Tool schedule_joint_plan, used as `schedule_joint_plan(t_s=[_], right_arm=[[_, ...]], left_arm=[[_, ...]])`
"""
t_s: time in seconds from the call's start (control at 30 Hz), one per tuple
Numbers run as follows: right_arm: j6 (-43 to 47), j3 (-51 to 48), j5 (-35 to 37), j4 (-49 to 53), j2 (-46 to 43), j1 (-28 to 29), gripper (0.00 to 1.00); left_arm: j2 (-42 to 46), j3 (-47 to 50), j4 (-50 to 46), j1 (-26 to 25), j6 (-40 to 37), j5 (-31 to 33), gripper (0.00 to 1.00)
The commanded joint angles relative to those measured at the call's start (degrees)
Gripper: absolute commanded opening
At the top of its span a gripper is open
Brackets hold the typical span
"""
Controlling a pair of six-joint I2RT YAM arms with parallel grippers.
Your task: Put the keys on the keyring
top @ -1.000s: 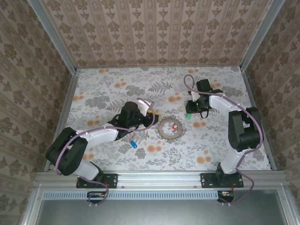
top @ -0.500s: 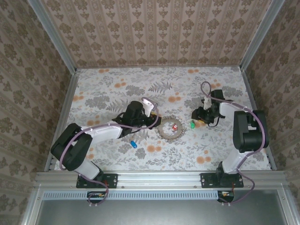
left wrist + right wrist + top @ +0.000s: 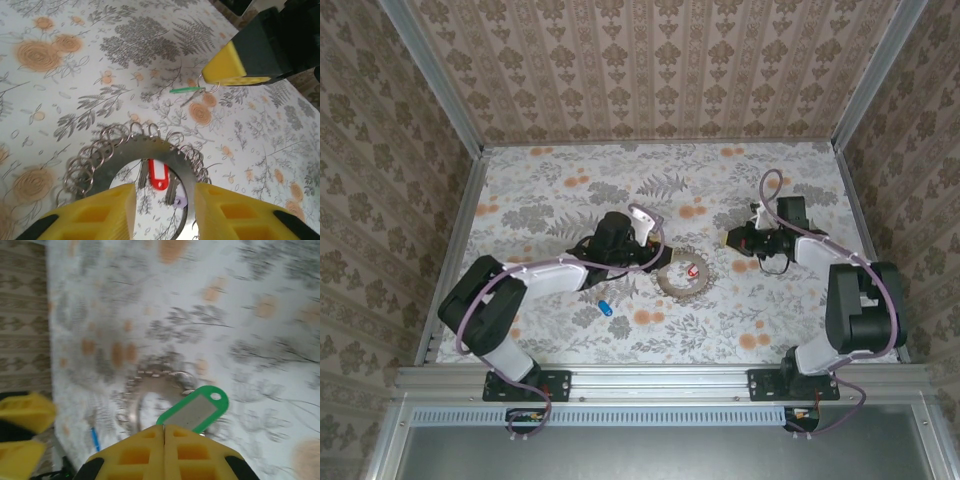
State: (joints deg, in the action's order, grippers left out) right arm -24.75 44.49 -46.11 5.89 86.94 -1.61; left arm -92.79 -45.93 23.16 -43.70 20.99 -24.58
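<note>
Our right gripper [image 3: 164, 432] is clenched on the green key [image 3: 197, 410]. The two yellow fingers meet with no gap, and the plastic tag sticks out from between them. Half a second ago this key lay on the table [image 3: 550, 180], just right of the keyring [image 3: 150, 147] and near the gripper. Now that spot is bare cloth and the key is in our grip, a little to the right of the ring and farther back. In the left wrist view the tag shows edge-on, with its small split ring and metal blade hanging by the fingertip.

Our left gripper [image 3: 162, 200] has reached farther right than a second ago, and it now sits at the left, far edge of the keyring. Its fingers [image 3: 220, 210] stand apart, one on each side of the ring's open centre. They are not pinching the metal band, only hovering over it.

The keyring itself has not moved. It lies at mid-table, a flat steel band fringed with many small loops. The red key [image 3: 158, 175] rests inside its hole as before. The blue key [image 3: 604, 307] is also where it was, on the cloth near and left of the ring, beside our left forearm.
</note>
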Motion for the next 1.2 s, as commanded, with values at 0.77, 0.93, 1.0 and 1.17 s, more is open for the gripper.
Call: schedule_joint_plan(t_s=[0.77,0.93,1.0,1.17], right_arm=[[8.42,4.64,-16.79,2.13,-11.90,6.52,0.00],[7.54,4.82,-17.38,0.98,-12.14,6.59,0.01],[7.36,4.87,-17.67,0.79,-12.14,6.70,0.01],[6.79,4.51,-17.69,-0.09,-12.36,6.79,0.02]], left_arm=[[-12.35,-15.14,15.43,3.02,9.51,-31.95,0.46],[-13.55,-16.66,15.91,2.71,10.60,-34.56,0.41],[-13.88,-16.96,17.17,2.59,11.21,-35.29,0.39],[-14.55,-17.36,19.33,2.48,12.47,-36.85,0.25]])
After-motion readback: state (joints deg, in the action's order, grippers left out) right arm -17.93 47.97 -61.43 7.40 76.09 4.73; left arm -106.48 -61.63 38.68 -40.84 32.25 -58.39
